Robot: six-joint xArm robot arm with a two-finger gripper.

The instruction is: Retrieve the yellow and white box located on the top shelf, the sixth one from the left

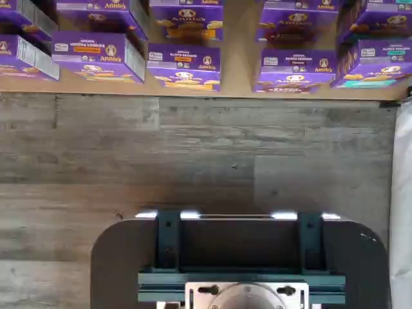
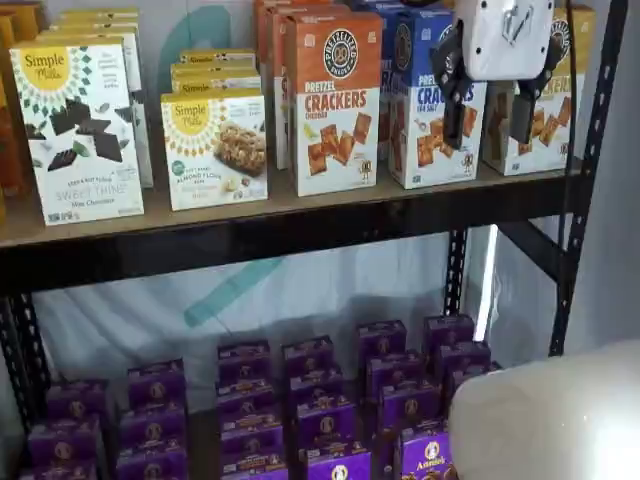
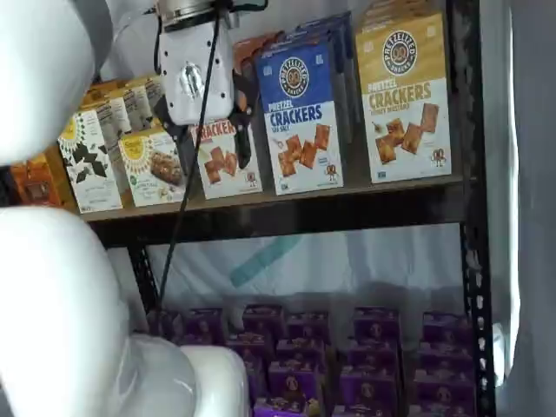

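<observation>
The yellow and white box (image 3: 404,95) stands at the right end of the top shelf (image 3: 287,213), with a yellow upper part, a round dark logo and crackers on its white lower part. In a shelf view my gripper (image 2: 490,125) hangs in front of the box (image 2: 553,130) and hides part of it. Its two black fingers (image 2: 455,110) point down with a plain gap between them, open and empty. In a shelf view the gripper (image 3: 215,152) appears in front of the orange carton. The wrist view shows neither the box nor the fingers.
An orange cracker carton (image 2: 335,110), a blue-and-white carton (image 2: 425,100) and white Simple Mills cartons (image 2: 80,130) share the top shelf. Purple Annie's boxes (image 2: 320,410) sit below and also show in the wrist view (image 1: 183,64). A black upright (image 2: 590,150) stands to the right. My white arm (image 3: 52,304) fills one side.
</observation>
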